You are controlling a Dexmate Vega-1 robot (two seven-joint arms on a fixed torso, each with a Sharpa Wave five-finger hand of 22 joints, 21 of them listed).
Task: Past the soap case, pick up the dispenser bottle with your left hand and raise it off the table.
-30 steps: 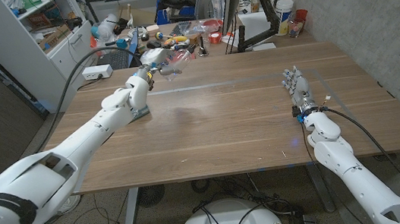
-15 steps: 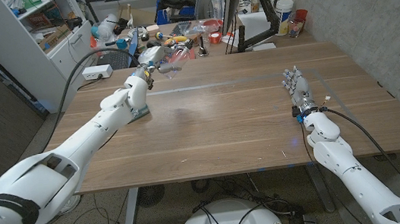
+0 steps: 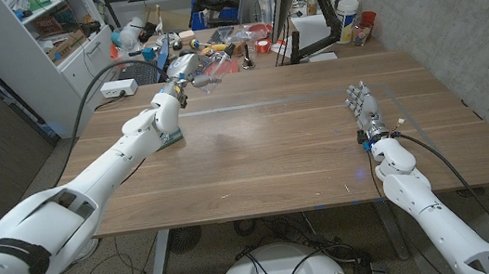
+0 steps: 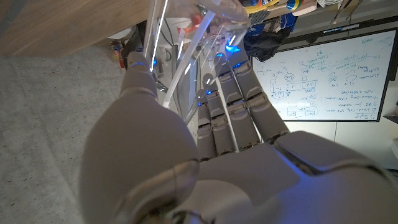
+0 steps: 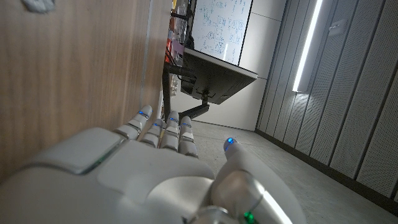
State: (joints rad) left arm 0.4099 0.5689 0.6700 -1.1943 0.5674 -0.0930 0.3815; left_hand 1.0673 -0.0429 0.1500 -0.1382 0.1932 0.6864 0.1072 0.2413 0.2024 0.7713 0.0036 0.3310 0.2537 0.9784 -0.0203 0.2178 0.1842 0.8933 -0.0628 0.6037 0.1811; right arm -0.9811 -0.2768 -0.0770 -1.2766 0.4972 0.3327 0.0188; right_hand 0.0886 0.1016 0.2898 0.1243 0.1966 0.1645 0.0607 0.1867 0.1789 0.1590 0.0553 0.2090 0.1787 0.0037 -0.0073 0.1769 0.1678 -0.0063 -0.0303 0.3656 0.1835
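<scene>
My left hand (image 3: 171, 97) reaches over the far left part of the wooden table (image 3: 301, 139) and grips a clear dispenser bottle (image 3: 198, 73), which hangs tilted in the air above the tabletop. In the left wrist view my fingers (image 4: 233, 102) wrap the transparent bottle (image 4: 199, 22), and its inner tube shows through the wall. A small pale teal case (image 3: 170, 139) lies on the table, partly hidden under my left forearm. At the right side of the table my right hand (image 3: 363, 108) stands with its fingers straight and holds nothing.
A cluttered second table (image 3: 214, 40) stands right behind the far edge. A white power strip (image 3: 117, 89) lies at the far left corner, and a black monitor arm (image 3: 308, 47) stands at the far right. Shelves (image 3: 54, 29) stand to the left.
My left hand has carried the bottle slightly higher. My right hand has not moved.
</scene>
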